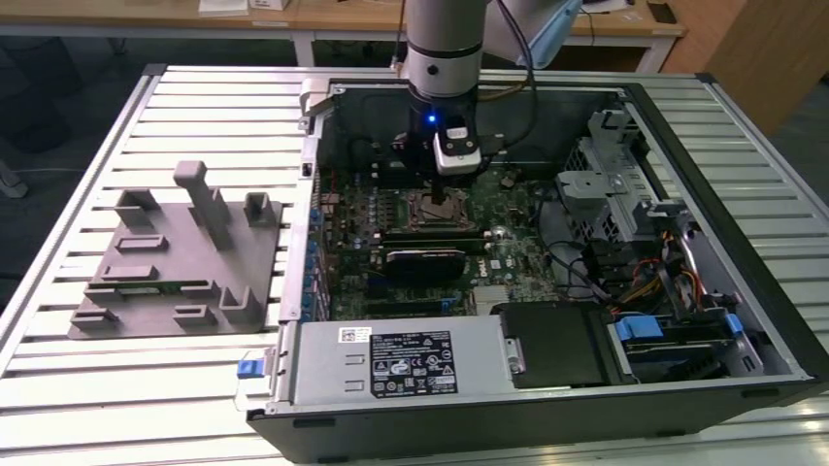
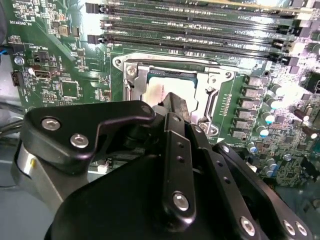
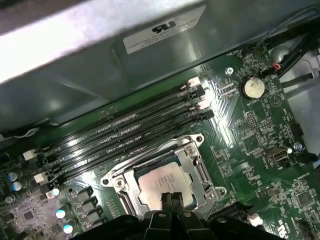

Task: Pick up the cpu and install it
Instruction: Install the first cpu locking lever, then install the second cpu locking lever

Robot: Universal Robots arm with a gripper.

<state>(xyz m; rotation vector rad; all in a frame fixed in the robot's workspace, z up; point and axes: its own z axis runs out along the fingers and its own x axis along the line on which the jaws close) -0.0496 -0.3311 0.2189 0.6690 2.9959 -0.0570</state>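
Cpu (image 3: 161, 183) lies flat inside the socket frame (image 3: 192, 159) on the motherboard (image 1: 506, 209), mid-case in the exterior view, directly under the gripper (image 3: 170, 197), whose fingertips are pressed together, touching its top, holding nothing.

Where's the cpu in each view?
Exterior view: cpu in the socket frame, under the claw, mid-motherboard.
Second wrist view: cpu in the frame, beyond the claw tip.
First wrist view: cpu in the frame.
Shared landmark: the memory slots beside the socket.
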